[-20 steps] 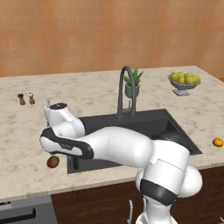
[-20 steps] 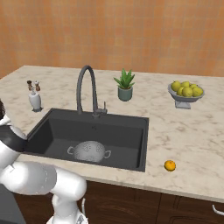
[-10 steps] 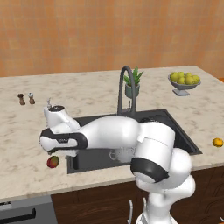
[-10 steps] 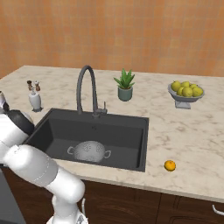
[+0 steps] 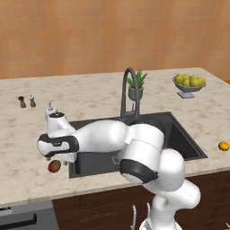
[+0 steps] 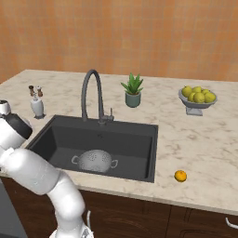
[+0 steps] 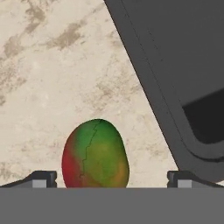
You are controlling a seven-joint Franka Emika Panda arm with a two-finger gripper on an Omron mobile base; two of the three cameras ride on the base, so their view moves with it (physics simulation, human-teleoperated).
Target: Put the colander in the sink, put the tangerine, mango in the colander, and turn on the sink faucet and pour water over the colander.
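1. The mango [image 5: 54,166] lies on the bench [image 5: 27,134] just beside the sink [image 6: 139,139], off its left rim.
2. The jaws [image 7: 112,179] stand wide and released, one tip either side of the mango, nothing grasped; judged from this, lower squarely and close across its narrow width.
3. The colander [image 6: 94,160] sits in the sink below the sink faucet [image 6: 90,93].
4. The tangerine [image 6: 180,175] waits on the bench, well right of the sink.

You are looking at one colander [image 6: 95,161], one mango [image 7: 95,154], one tangerine [image 6: 180,175], one sink [image 6: 128,139], one faucet [image 6: 91,95], one potted plant [image 6: 133,91], one fruit bowl [image 6: 197,102] and two shakers [image 5: 26,101].
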